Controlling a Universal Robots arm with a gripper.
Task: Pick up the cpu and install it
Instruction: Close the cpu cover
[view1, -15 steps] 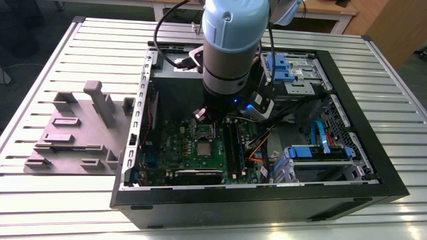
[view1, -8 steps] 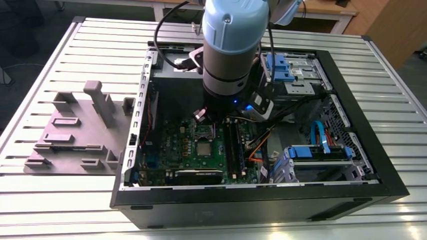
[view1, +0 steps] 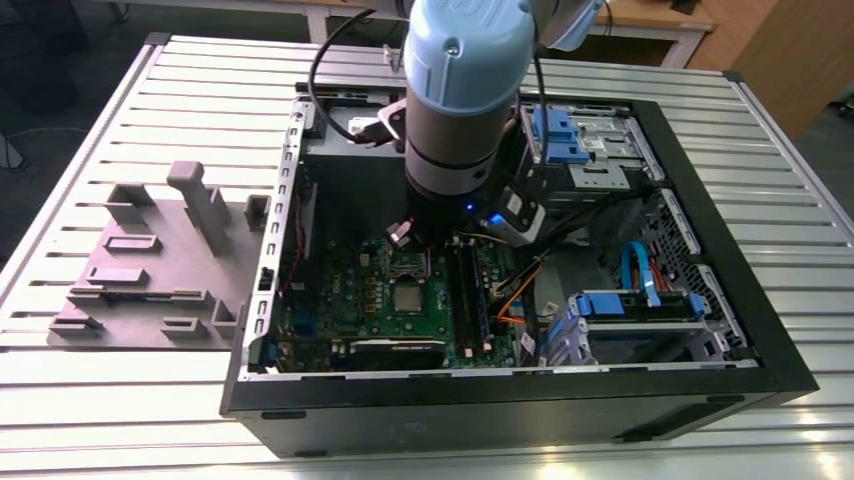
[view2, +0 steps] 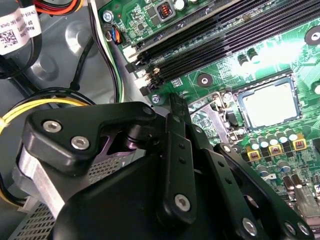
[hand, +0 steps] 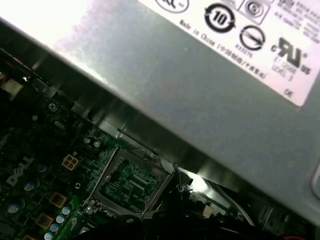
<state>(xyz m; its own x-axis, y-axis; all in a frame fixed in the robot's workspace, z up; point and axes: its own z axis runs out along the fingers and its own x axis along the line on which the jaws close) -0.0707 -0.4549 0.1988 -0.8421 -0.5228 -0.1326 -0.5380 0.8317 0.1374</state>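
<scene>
cpu (view1: 404, 297) is lying flat on the green motherboard (view1: 340, 305), silvery top up, roughly mid-board. In the second wrist view the cpu (view2: 270, 103) sits inside a square dark-rimmed seat. It looks seated level, but glare on the top means I can't confirm that. Nothing is touching it.

Just beside it, further from the exterior camera, there's a square metal frame (view1: 404, 262). In the first wrist view the frame (hand: 127, 182) has a green patterned centre and a wire lever along one edge.

The gripper (view2: 176, 115) hangs low inside the case with its black linkage close over the board. It is near the cpu but clear of it. The arm (view1: 461, 100) comes straight down over the frame area. The gripper is pressed together. It isn't carrying the cpu.

- Black memory slots (view2: 210, 45) run alongside the cpu seat.
- A row of small yellow-topped components (view2: 275, 148) sits next to the seat.
- A grey metal power supply box (hand: 200, 75) is close above the frame.
- Yellow cables (view2: 35, 112) lie at the board edge.

The open black computer case (view1: 534, 405) lies on a ribbed aluminium table (view1: 134, 400). Blue drive brackets (view1: 641, 305) are on the exterior view's right. A grey plastic fixture (view1: 160, 260) sits outside the case on the exterior view's left.
</scene>
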